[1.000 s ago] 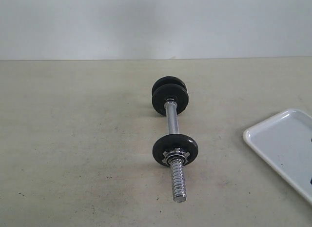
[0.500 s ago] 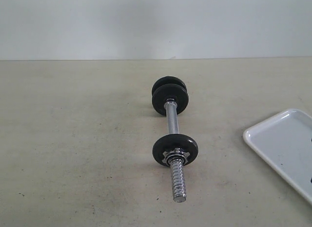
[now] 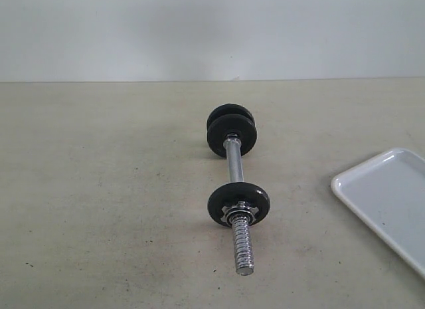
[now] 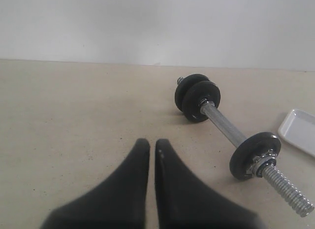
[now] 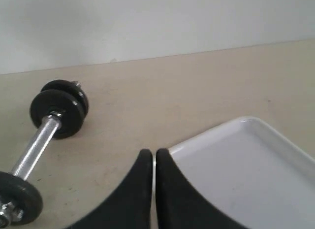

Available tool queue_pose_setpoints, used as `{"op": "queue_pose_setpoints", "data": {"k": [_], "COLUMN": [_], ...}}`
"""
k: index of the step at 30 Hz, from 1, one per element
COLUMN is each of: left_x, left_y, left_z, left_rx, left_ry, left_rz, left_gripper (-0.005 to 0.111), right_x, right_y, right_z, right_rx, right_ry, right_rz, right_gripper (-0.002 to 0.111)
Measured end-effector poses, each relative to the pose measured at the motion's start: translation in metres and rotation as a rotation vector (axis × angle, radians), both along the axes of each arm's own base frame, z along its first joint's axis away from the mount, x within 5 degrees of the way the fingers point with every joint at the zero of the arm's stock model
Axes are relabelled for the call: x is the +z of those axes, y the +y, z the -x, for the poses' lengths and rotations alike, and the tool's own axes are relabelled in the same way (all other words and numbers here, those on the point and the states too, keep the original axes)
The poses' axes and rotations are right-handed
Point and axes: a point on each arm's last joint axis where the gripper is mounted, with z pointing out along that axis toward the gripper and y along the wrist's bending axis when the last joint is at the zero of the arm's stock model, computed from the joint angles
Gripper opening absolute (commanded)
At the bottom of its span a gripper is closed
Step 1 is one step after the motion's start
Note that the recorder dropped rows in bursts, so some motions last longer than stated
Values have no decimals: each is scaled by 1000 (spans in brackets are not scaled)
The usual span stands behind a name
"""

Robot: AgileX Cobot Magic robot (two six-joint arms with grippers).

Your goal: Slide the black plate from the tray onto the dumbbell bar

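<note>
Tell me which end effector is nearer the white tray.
Right. The right end effector sits close to the tray's corner rim. The left end effector is farther off, with the dumbbell bar lying between it and the tray.

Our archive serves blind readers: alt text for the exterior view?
A chrome dumbbell bar with black discs lies on a beige table, threaded end toward the camera. A white tray is cut off at right; no arms visible.
</note>
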Motion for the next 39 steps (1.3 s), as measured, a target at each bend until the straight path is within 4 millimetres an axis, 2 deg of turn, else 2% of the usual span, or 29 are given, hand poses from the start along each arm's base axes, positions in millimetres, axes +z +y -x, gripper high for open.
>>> {"op": "queue_pose_setpoints", "data": {"k": [6,13,25,39], "left_x": [0,0,0,0], "left_y": [0,0,0,0], "left_z": [0,0,0,0], "left_rx": [0,0,0,0], "left_ry": [0,0,0,0], "left_rz": [0,0,0,0], "left_gripper": [4,4,4,4], "right_x": [5,15,0,-5], "right_y": [-11,-15,-9,-12], "right_z": [3,20,49,49], "right_rx": [-101,-108,-11,-35], "right_ry": [-50,-174,-90,-72], "right_rz": [12,123,203,232], "right_gripper": [0,0,0,0]}}
